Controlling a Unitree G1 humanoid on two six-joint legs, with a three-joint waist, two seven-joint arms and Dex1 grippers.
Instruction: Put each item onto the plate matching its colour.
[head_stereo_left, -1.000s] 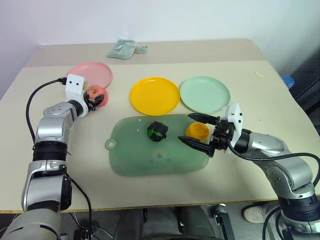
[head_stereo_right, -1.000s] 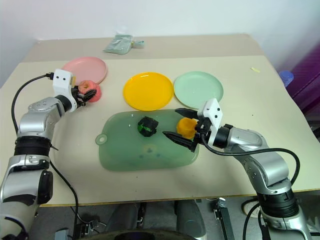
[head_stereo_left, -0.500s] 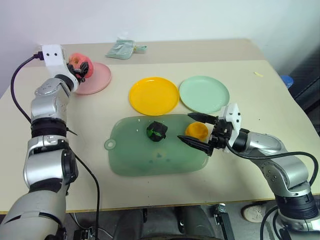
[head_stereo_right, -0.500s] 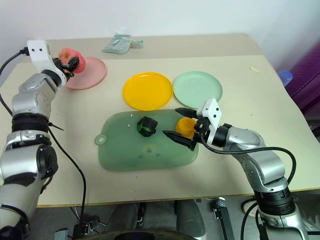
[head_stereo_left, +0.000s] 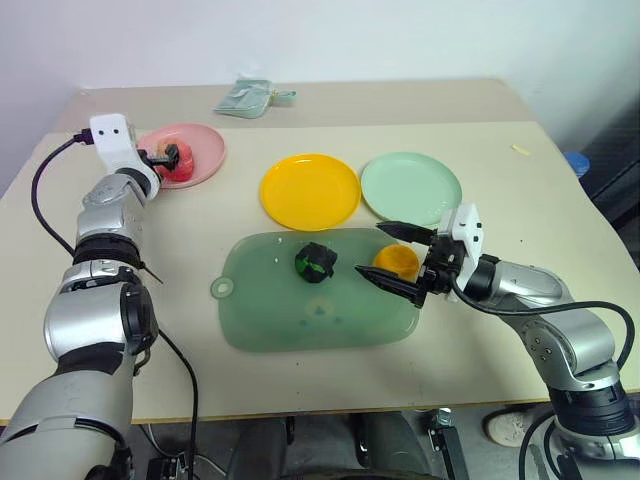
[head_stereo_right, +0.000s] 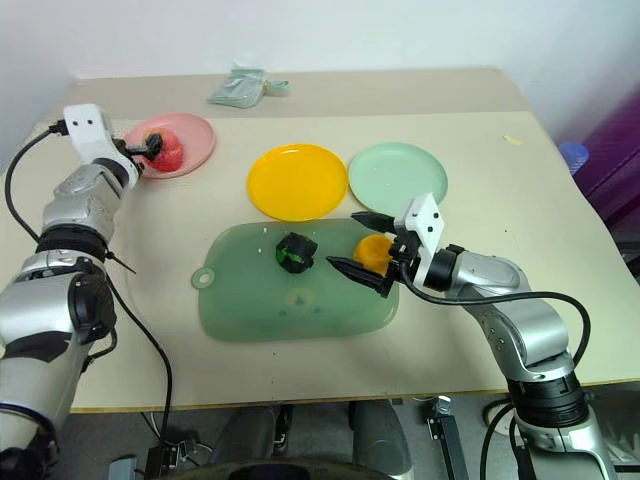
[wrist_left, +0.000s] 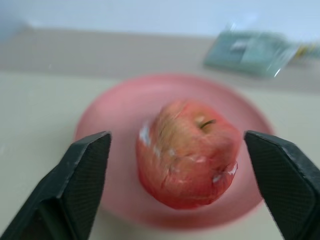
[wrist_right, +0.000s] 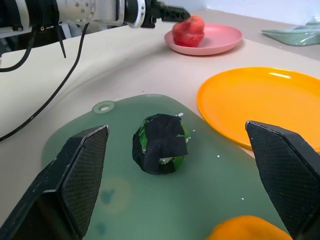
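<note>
The pink-red apple (wrist_left: 187, 152) rests on the pink plate (wrist_left: 125, 115) at the table's far left. My left gripper (head_stereo_left: 163, 160) is open, one finger on each side of the apple with a gap to both. The dark green lump (head_stereo_left: 315, 262) and the orange fruit (head_stereo_left: 397, 262) lie on the translucent green tray (head_stereo_left: 260, 320). My right gripper (head_stereo_left: 372, 252) stands open and level over the tray, with the orange fruit between its fingers near their base and the lump ahead of their tips. The yellow plate (head_stereo_left: 308, 190) and the mint green plate (head_stereo_left: 410, 187) lie bare behind the tray.
A pale green packet (head_stereo_left: 245, 98) lies at the table's far edge behind the pink plate. A blue object (head_stereo_left: 575, 162) shows past the right edge. The left arm's black cable (head_stereo_left: 45, 190) hangs over the table's left side.
My left gripper lifted the apple from beside the pink plate, carried it over the plate and let it go; the apple now sits on the plate. The right arm has not moved.
</note>
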